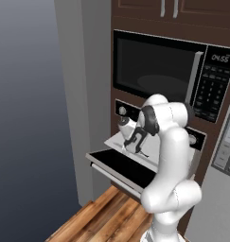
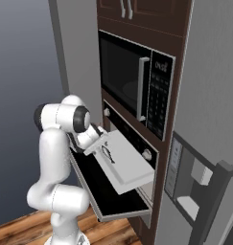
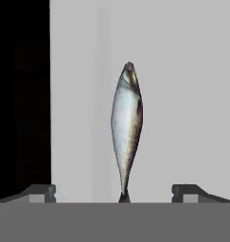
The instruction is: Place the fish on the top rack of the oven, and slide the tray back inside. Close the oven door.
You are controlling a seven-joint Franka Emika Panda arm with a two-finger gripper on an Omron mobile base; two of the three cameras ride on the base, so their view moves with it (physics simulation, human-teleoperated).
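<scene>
The fish (image 3: pixel 127 130) lies flat on the tray (image 2: pixel 130 165), which is pulled out over the lowered oven door (image 2: pixel 106 191). The gripper (image 3: pixel 114 191) stands spread wide above the fish, holding nothing. So placing looks done; sliding the tray in and closing the door remain. The microwave (image 1: pixel 156 71) sits above and the wooden floor (image 1: pixel 102 220) lies below.

You have the fish (image 3: pixel 127 130) lying on the tray (image 2: pixel 132 165), which is pulled out of the oven (image 2: pixel 137 139) over the dropped oven door (image 2: pixel 106 191). The gripper (image 3: pixel 114 191) hangs just above the fish, fingers either side of its tail. The microwave (image 1: pixel 159 71) sits above the oven.
</scene>
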